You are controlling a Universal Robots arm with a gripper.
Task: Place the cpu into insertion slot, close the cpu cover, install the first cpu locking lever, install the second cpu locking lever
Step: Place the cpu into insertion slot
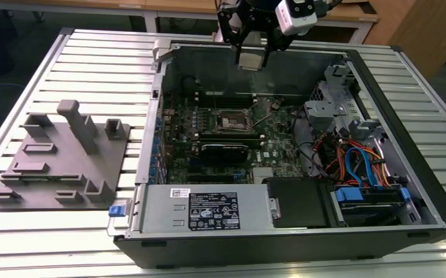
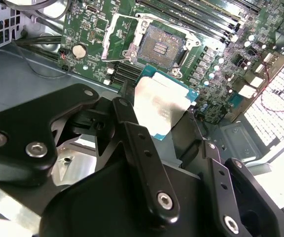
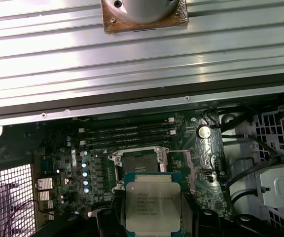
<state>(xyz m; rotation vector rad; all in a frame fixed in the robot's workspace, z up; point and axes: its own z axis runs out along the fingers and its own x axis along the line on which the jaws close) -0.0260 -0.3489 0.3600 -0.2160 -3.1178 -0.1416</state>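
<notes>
Over the open case [image 1: 285,250], end effector [image 1: 252,57] pinching cpu [image 3: 152,210] edges, insertion slot [image 2: 159,47] uncovered

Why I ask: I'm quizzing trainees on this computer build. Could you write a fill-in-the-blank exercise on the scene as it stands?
1. The hand grips the ____ by two opposite edges.
2. The insertion slot is ____: no chip sits in it.
3. The cpu cover is swung ____, off the insertion slot.
Missing words: cpu; empty; open.
</notes>
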